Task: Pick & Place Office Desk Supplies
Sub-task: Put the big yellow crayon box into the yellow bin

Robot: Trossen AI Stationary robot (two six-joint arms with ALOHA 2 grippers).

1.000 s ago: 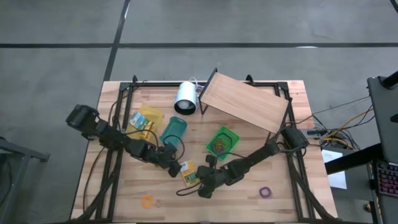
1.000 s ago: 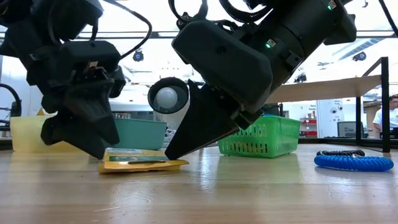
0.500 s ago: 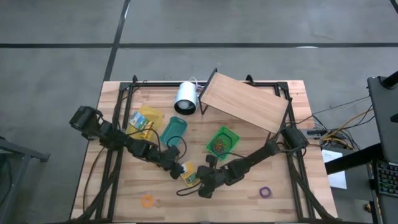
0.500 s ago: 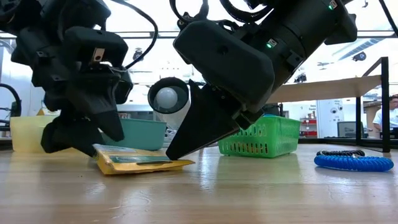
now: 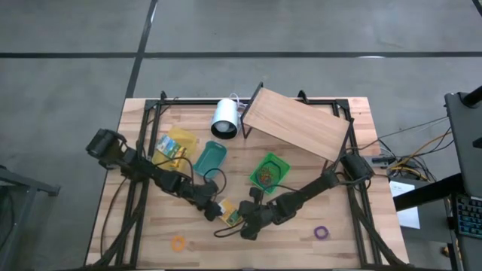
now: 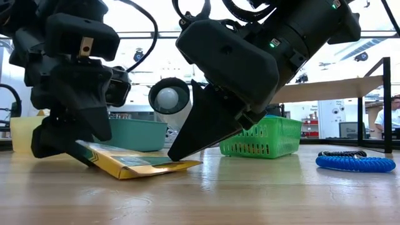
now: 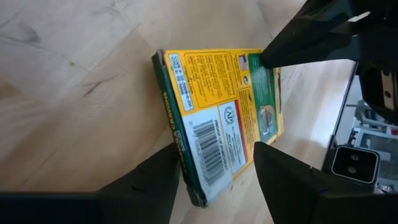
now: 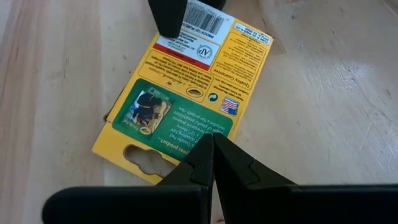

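Observation:
A flat yellow-and-green box (image 5: pixel 228 214) lies near the table's front middle, between my two grippers. My left gripper (image 7: pixel 216 152) stands open with the box's barcode end between its fingers. In the low view that end (image 6: pixel 84 148) is raised, and the box slopes down to the table. My right gripper (image 8: pixel 213 140) is shut, with its tip on the box's other end, by the hang hole. My left gripper touches the box's barcode end (image 7: pixel 186 180) with one finger (image 7: pixel 158 183) at the thin green side, near the corner. The other finger (image 7: pixel 280 174) stands just beside the box. The fingers come slanting down from the table's left. That end is propped off the table. My right gripper presses its shut fingertips (image 8: pixel 208 149) down on the box's face at the hang-hole end (image 8: pixel 186 134). It comes slanting down from the table's right. That end (image 6: pixel 187 165) stays on the table.
A teal bin (image 5: pixel 209 158), a yellow bin (image 5: pixel 175 145) and a green basket (image 5: pixel 269 172) stand behind the box. A white cylinder (image 5: pixel 224 118) and a slanted wooden board (image 5: pixel 297 124) are at the back. An orange band (image 5: pixel 178 243) and a purple band (image 5: pixel 321 232) lie near the front edge.
My left gripper has crept toward the box and tipped. The box's barcode end has risen from flat on the table to a clear slope. The hang-hole end has stayed down under my right gripper.

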